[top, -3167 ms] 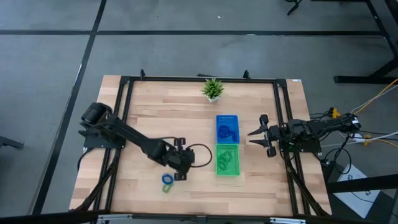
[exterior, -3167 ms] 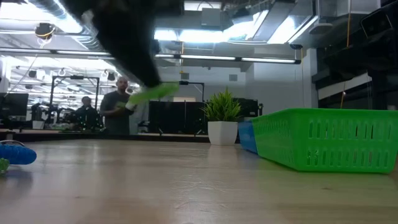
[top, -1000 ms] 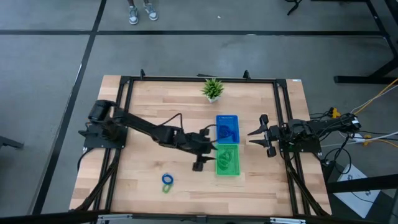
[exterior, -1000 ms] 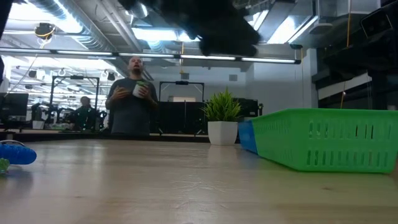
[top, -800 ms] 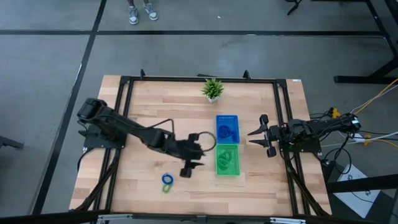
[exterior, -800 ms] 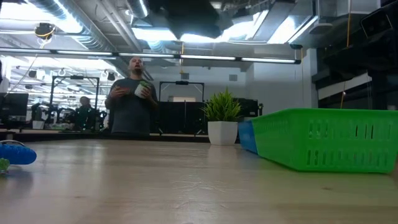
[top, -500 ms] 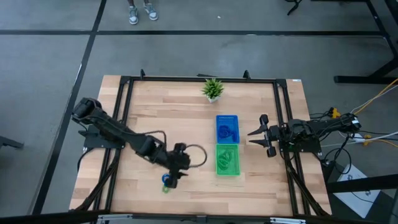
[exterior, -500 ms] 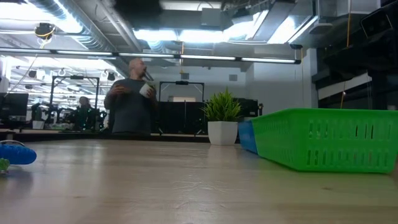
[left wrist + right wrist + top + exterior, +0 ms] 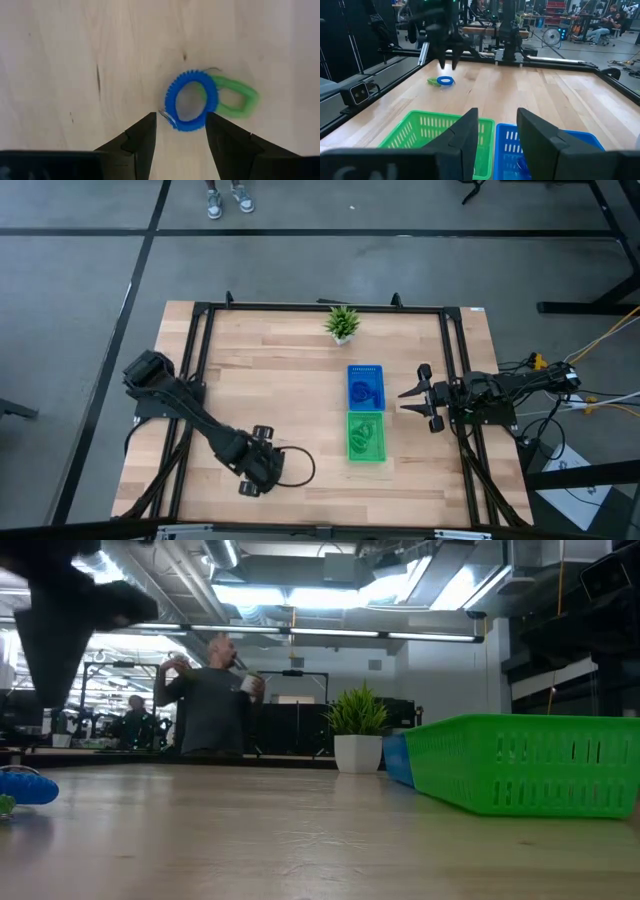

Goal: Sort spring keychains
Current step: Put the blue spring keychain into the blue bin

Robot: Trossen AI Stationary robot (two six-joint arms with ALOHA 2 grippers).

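Note:
A blue spring keychain [image 9: 191, 100] lies flat on the table. A light green one [image 9: 235, 97] lies flat against its side. My left gripper [image 9: 180, 122] hangs open above them, near the table's front left, pointing down and touching neither; in the high view it [image 9: 260, 472] covers both. More keychains lie in the blue tray [image 9: 365, 370] and the green tray [image 9: 352, 452]. My right gripper [image 9: 415, 402] waits open at the right, beside the trays.
A small potted plant [image 9: 342, 323] stands at the far edge. The two trays sit side by side right of centre. A black metal frame [image 9: 200, 330] runs round the table. A person [image 9: 210, 690] stands in the room behind.
My left gripper has swung from beside the green tray toward the table's near left corner and now stands over the blue and green keychains on the table. The keychains have not moved.

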